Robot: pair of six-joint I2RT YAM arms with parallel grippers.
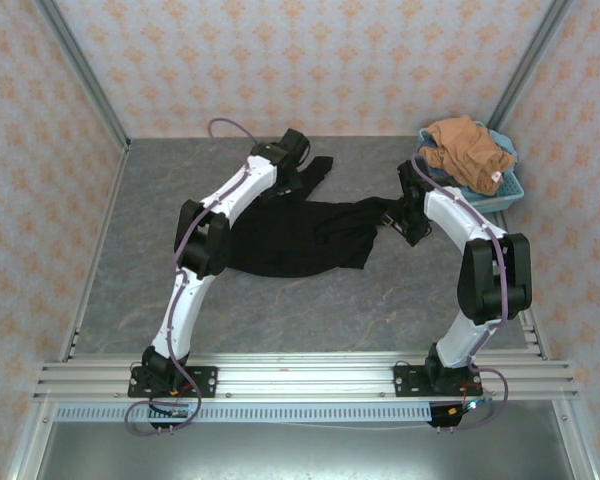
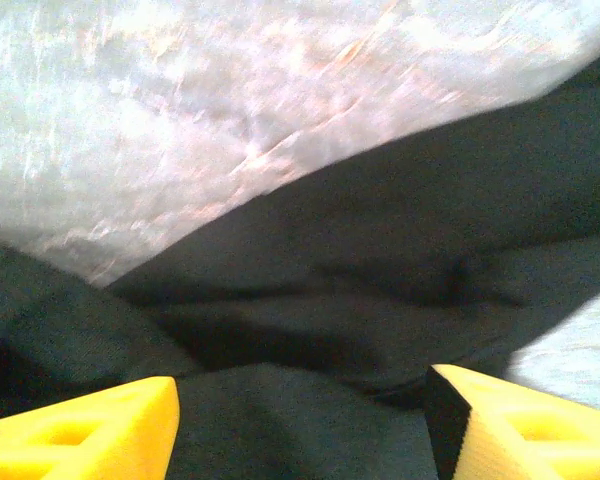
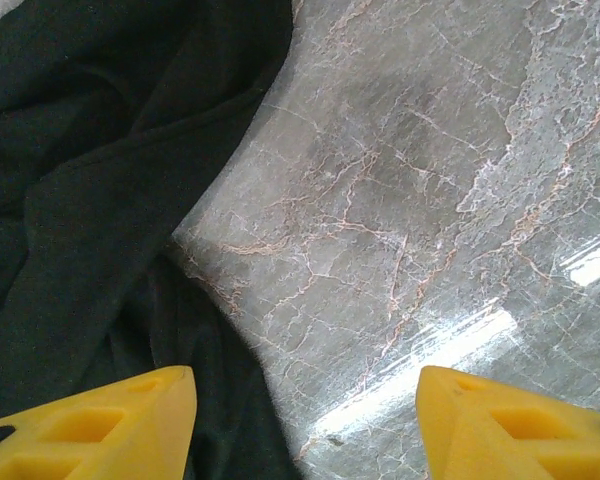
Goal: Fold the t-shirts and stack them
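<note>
Grey marbled table [image 1: 310, 300] is sitting within patterned walls. From the top view, the black t-shirt [image 1: 290, 240] is lying spread mid-table and the orange-brown t-shirt [image 1: 465, 150] is heaped in a basket [image 1: 513, 190]. From the left wrist, the left gripper [image 2: 302, 390] is standing with fingers apart, black cloth beneath and ahead, nothing pinched. From the right wrist, the right gripper [image 3: 305, 380] is hovering with fingers apart over bare table, black cloth beside and under one finger.

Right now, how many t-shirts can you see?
2: the black t-shirt spread across the middle of the table, and the orange-brown t-shirt heaped in the blue basket at far right. Others may hide beneath it.
</note>
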